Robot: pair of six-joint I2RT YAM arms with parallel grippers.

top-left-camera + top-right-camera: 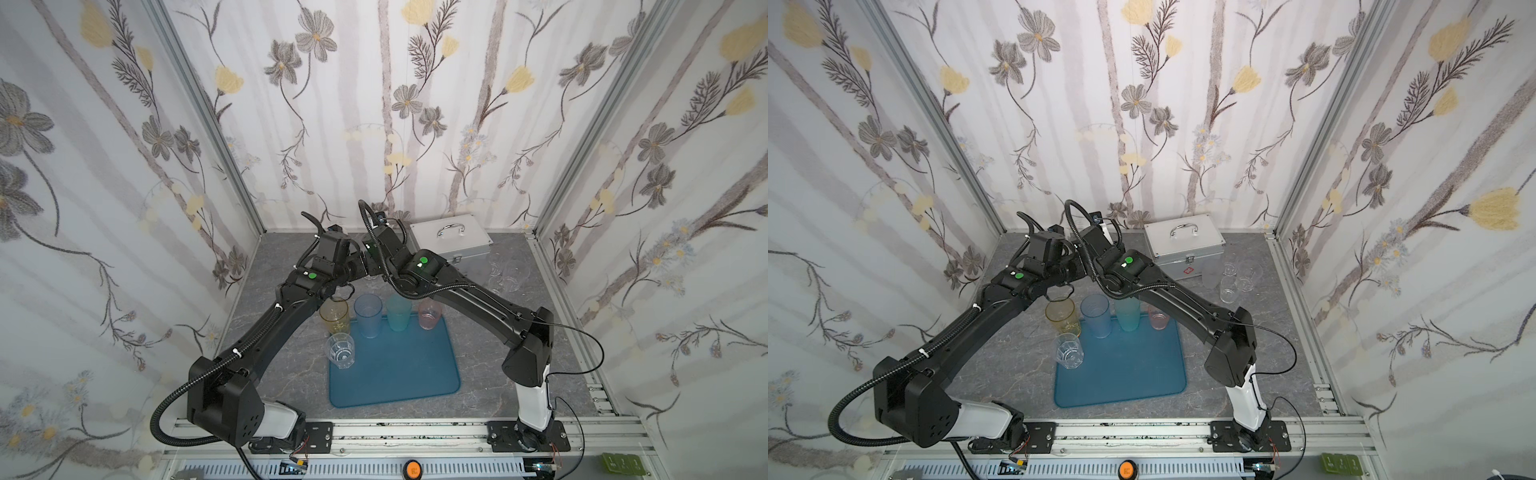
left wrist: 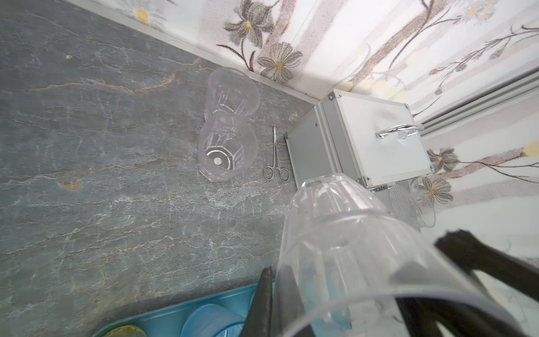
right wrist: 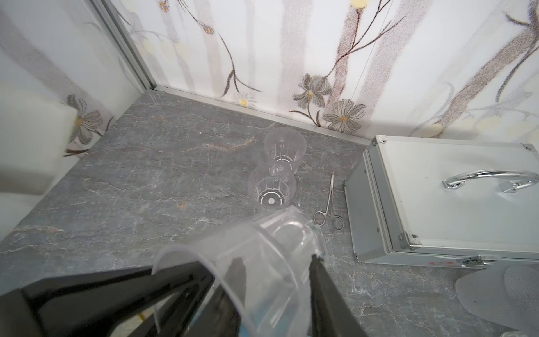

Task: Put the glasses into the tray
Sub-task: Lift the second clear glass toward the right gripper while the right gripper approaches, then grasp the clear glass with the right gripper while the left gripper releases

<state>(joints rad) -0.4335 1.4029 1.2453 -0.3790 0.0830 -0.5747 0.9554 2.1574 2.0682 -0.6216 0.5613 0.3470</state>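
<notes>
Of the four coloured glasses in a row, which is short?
The pink glass, at the row's right end in both top views; the yellow glass, blue glass and teal glass are taller.

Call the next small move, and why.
Probably close the right pincer firmly on the glass before the left pincer lets go: left pinches just its wall near the rim, right's fingers flank its body, and it hangs tilted above the table, beyond the tray.
</notes>
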